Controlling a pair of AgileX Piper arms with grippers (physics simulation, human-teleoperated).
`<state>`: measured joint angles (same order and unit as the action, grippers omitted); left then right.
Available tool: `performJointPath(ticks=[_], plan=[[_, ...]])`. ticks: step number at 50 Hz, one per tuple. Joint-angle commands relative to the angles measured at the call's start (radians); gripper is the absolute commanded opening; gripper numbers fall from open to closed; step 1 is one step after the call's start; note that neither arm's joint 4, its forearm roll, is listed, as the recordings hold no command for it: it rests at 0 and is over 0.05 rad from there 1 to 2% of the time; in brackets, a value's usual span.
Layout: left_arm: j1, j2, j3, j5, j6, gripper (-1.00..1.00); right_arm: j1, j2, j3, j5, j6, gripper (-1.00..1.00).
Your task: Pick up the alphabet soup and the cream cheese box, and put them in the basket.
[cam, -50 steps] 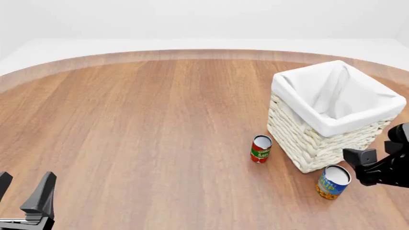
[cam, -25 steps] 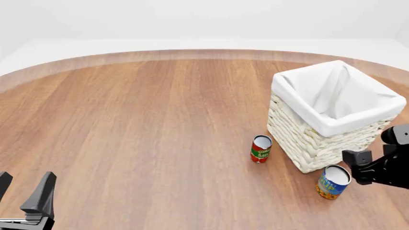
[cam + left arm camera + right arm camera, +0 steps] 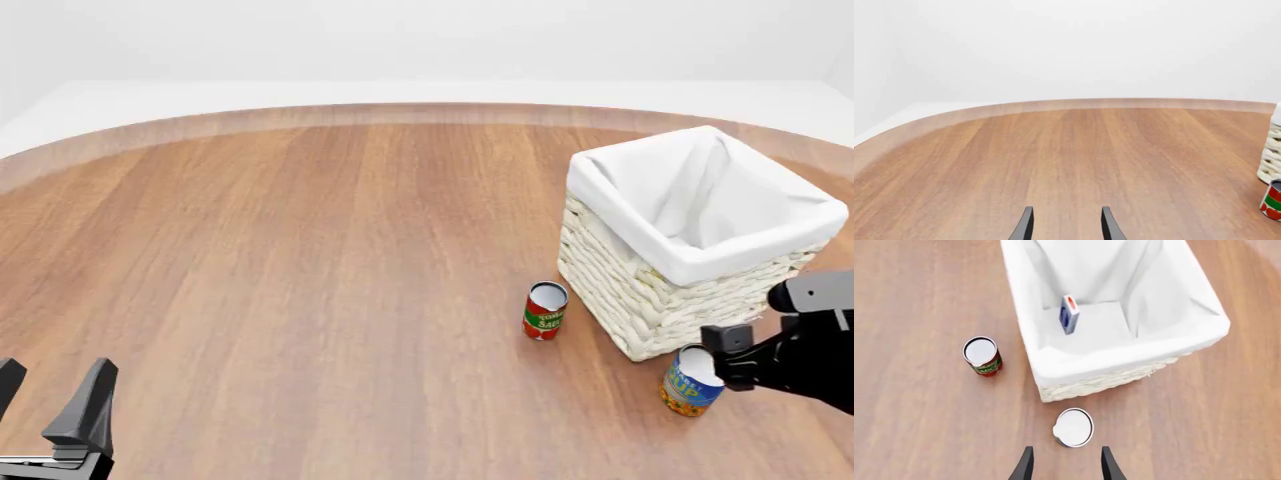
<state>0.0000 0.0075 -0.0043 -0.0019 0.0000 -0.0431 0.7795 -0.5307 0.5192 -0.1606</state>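
Note:
The alphabet soup [image 3: 691,384], a can with a blue and yellow label, stands on the table just in front of the basket [image 3: 694,262]. In the right wrist view the alphabet soup [image 3: 1073,427] shows its silvery-white top just ahead of my open right gripper [image 3: 1065,467]. In the front view my right gripper [image 3: 737,368] hovers above the can's right side, empty. The cream cheese box [image 3: 1068,314] stands on edge inside the basket [image 3: 1074,365], against the white lining. My left gripper [image 3: 47,402] is open and empty at the near left, also in the left wrist view [image 3: 1065,227].
A red can with a green label [image 3: 545,311] stands left of the basket; it also shows in the right wrist view [image 3: 981,356] and the left wrist view [image 3: 1273,201]. The round wooden table [image 3: 294,260] stretches left of the basket.
My right gripper has moved left and closer over the alphabet soup, and now overlaps its top edge in the front view. The left arm has not moved.

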Motion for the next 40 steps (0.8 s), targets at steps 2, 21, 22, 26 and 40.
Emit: performJointPath(ticks=[2,21,22,26,40], plan=[[0.0,0.0,0.0,0.0,0.0,1.0,-0.025,0.048,0.025,-0.058,-0.012,1.0],[0.0,0.0,0.0,0.0,0.0,1.0,-0.036,0.056,0.07,-0.084,-0.003,1.0],[0.0,0.0,0.0,0.0,0.0,1.0,-0.038,0.059,0.07,-0.088,-0.005,1.0],[0.0,0.0,0.0,0.0,0.0,1.0,-0.044,0.086,0.072,-0.114,-0.007,1.0],[0.0,0.0,0.0,0.0,0.0,1.0,-0.038,0.122,0.107,-0.167,-0.004,1.0]])
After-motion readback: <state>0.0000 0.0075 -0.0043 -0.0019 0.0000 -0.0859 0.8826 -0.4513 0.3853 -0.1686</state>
